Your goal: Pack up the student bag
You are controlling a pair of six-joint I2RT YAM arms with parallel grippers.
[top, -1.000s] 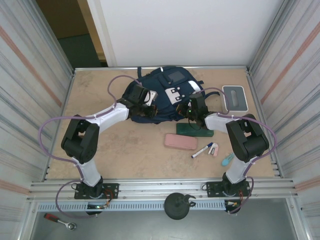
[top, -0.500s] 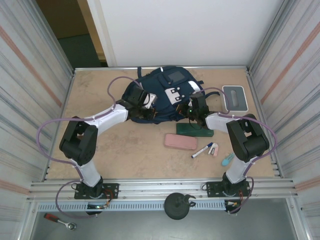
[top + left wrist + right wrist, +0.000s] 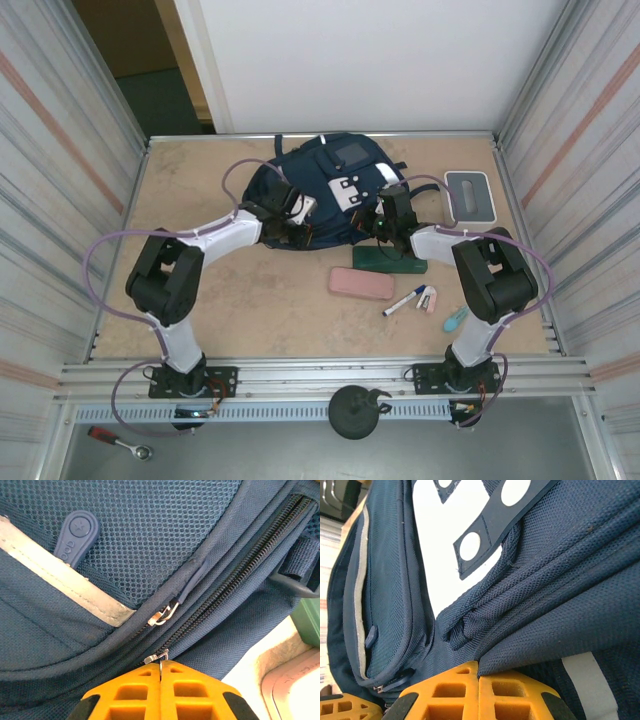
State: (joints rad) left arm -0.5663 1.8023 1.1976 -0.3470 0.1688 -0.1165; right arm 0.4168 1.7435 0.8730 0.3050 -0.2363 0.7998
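The navy student bag [image 3: 335,180] lies at the back middle of the table, white buckle patches up. My left gripper [image 3: 298,228] is at its near left edge. In the left wrist view its orange fingers [image 3: 130,690] are shut on a metal zipper pull [image 3: 159,657] of the long dark zipper [image 3: 235,575]. A second metal pull [image 3: 164,615] sits just above. My right gripper [image 3: 388,212] is at the bag's near right side, shut on a fold of the bag's navy fabric [image 3: 530,645].
A dark green case [image 3: 390,260] lies just in front of the bag, a pink case [image 3: 361,283] nearer. A marker [image 3: 404,301], a small eraser-like piece [image 3: 428,298] and a teal item [image 3: 455,318] lie right of them. A white-grey box [image 3: 469,195] stands at the back right.
The left gripper has moved slightly down and toward the front with the zipper pull. The right gripper has barely moved.
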